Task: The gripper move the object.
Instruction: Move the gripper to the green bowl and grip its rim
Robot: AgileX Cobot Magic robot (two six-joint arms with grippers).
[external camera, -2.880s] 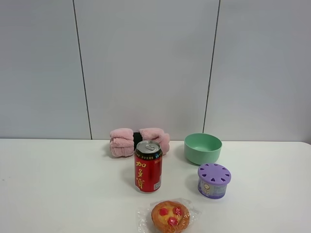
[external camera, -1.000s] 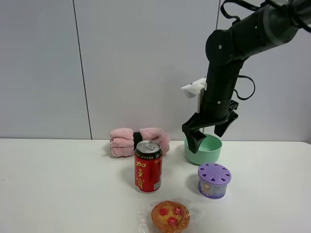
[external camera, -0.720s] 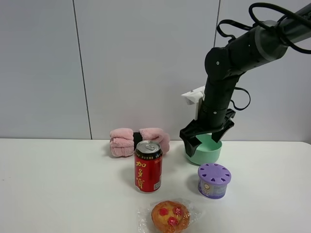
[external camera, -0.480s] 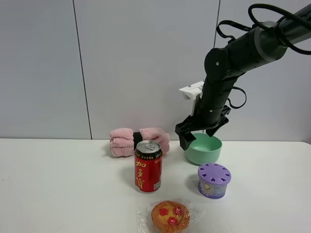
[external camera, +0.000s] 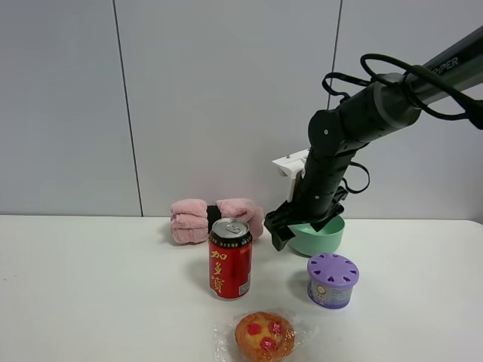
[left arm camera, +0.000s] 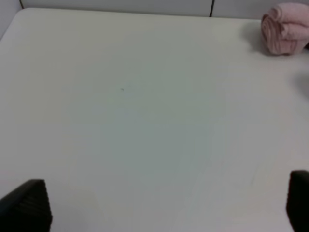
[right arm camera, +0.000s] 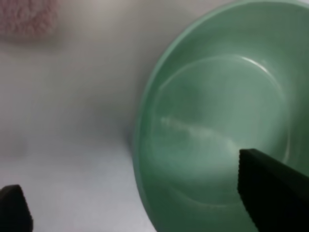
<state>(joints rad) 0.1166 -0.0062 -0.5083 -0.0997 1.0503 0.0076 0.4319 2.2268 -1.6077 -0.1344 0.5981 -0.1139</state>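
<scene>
The mint-green round bowl stands on the white table at the back right. My right gripper, a black two-fingered claw on a dark arm with a white bracket, is open and low over the bowl's left rim. One finger is outside the bowl and the other is over its inside. In the right wrist view the bowl fills the right of the frame, and its rim runs between the two black fingertips of the gripper. My left gripper is open and empty over bare table, and it does not show in the exterior view.
A red can stands left of the bowl. A purple container with a slotted lid sits just in front of the bowl. A wrapped cake lies at the front edge. A rolled pink towel lies by the wall and also shows in the left wrist view.
The right arm came in from the upper right, descended to the bowl and shifted left. Its open fingers now sit lower, astride the bowl's left rim. The bowl has not moved.
</scene>
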